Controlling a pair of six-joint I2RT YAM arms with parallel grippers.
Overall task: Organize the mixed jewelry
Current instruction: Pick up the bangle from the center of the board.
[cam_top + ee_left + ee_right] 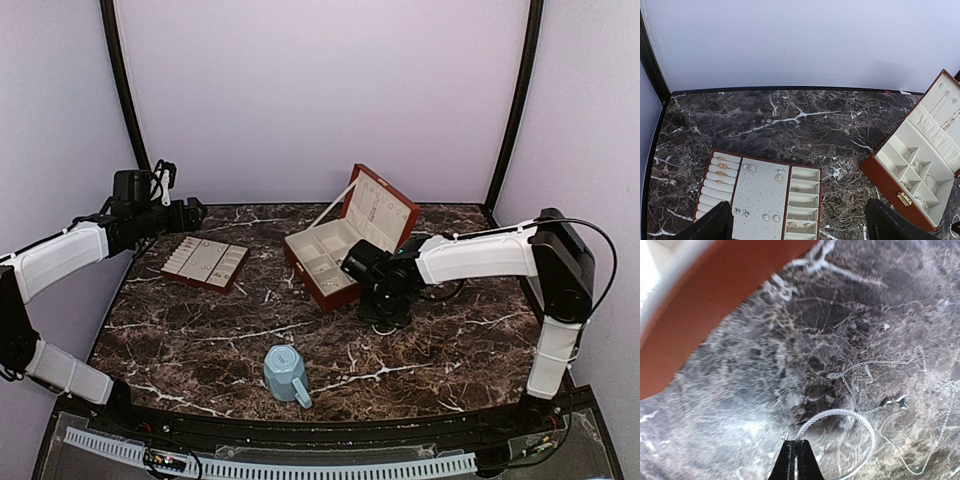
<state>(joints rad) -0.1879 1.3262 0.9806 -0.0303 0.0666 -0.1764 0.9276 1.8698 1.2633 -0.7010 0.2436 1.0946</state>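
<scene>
Silver hoop [840,412] pinched in closed right gripper [795,444].

White arms [470,257], black joints [385,275], black right gripper [795,444].

Table [200,340]: glossy dark marble-look, white veins. Box [890,187]: smooth reddish-brown shell, matt cream lining. Bracelet [840,411]: shiny silvery metal, woven texture. Chain [880,362]: fine silvery metal. Mug [285,372]: smooth, pale blue.

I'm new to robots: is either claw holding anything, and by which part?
The right gripper is shut on the thin silver bracelet, pinching its band at the near edge, by one end. The left gripper is open and empty.
</scene>
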